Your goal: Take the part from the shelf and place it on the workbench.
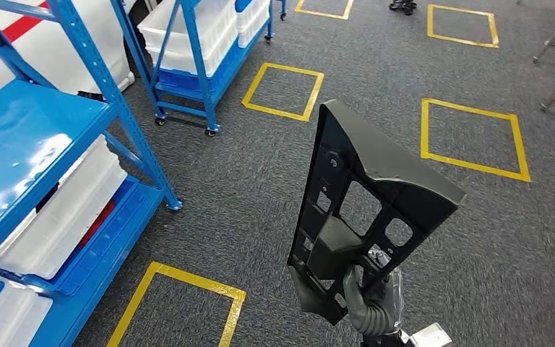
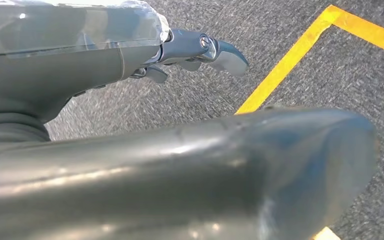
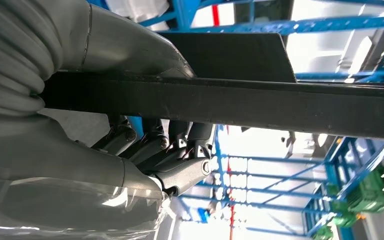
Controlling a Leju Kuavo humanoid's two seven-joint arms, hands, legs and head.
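Holding: right hand (image 1: pixel 359 293) grips the black part (image 1: pixel 365 195) at its lower end, fingers (image 3: pixel 180 150) wrapped round its edge.
Part axis: upright, rising above the hand over grey carpet (image 1: pixel 246 188).
Left hand (image 2: pixel 200 50): fingers loosely apart, holding nothing (hanging over the floor).
Workbench: unsighted; blue shelf (image 1: pixel 36 144) lies left.

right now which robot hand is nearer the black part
Right. The right robot hand grips the black part at its lower end; the left robot hand hangs over the carpet, holding nothing.
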